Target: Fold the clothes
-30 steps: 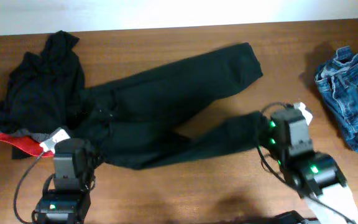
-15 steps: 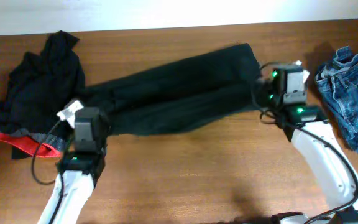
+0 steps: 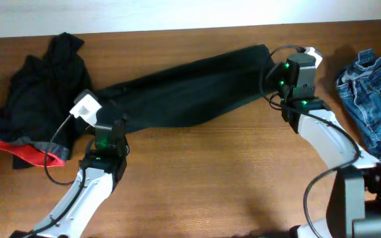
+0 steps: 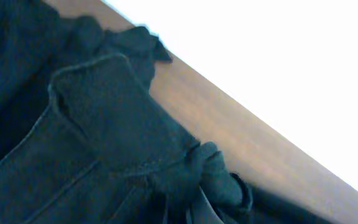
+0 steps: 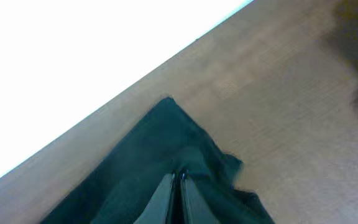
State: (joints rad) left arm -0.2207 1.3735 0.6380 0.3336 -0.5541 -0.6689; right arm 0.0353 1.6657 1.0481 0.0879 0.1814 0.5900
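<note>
Long black trousers (image 3: 190,86) lie slanted across the table, one leg laid over the other. My left gripper (image 3: 106,111) is at their waist end, shut on a bunch of black cloth (image 4: 207,177); its fingertips (image 4: 199,210) barely show in the left wrist view. At the hem end my right gripper (image 3: 274,69) is shut on the trouser hem (image 5: 185,149), its fingers (image 5: 166,199) pressed together. A crumpled black garment (image 3: 45,82) with a red-and-grey edge (image 3: 28,152) lies at the far left. Blue denim jeans (image 3: 376,99) lie bunched at the far right.
The wooden table (image 3: 210,178) shows bare in front of the trousers. The table's far edge (image 3: 177,30) runs just behind the clothes, against a white background. A black cable (image 3: 55,142) loops from my left wrist over the red-edged garment.
Both grippers have moved away from the near side towards the far edge, carrying the near trouser leg over onto the far one. The trousers now lie as one narrow band.
</note>
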